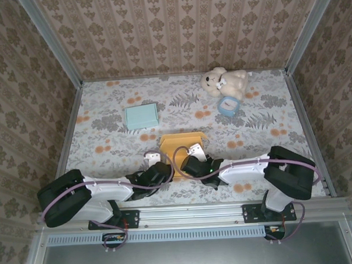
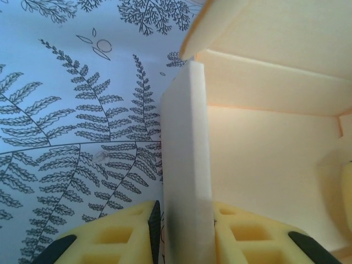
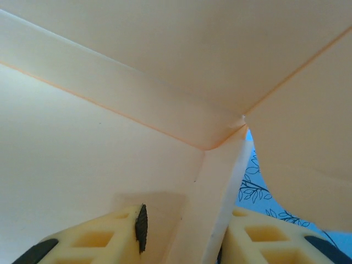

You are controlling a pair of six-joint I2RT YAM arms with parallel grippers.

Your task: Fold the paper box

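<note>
Two hands are met at the lower edge of the paper box (image 1: 185,142), which lies at the centre of the counter (image 1: 106,132) in the top view. Its thin yellow card is judged light, springy and easily creased, so it is best taken by an upright wall close to a fold line and pinched lightly, not crushed. The left hand (image 2: 187,234) is clenched on the box's left wall, which stands upright at the bottom centre of the left wrist view and is touched on both sides. The right hand (image 3: 187,234) straddles a wall near an inner corner, but a gap is seen between the pad (image 3: 142,223) at lower left and the card, so this hand is taken as released
</note>
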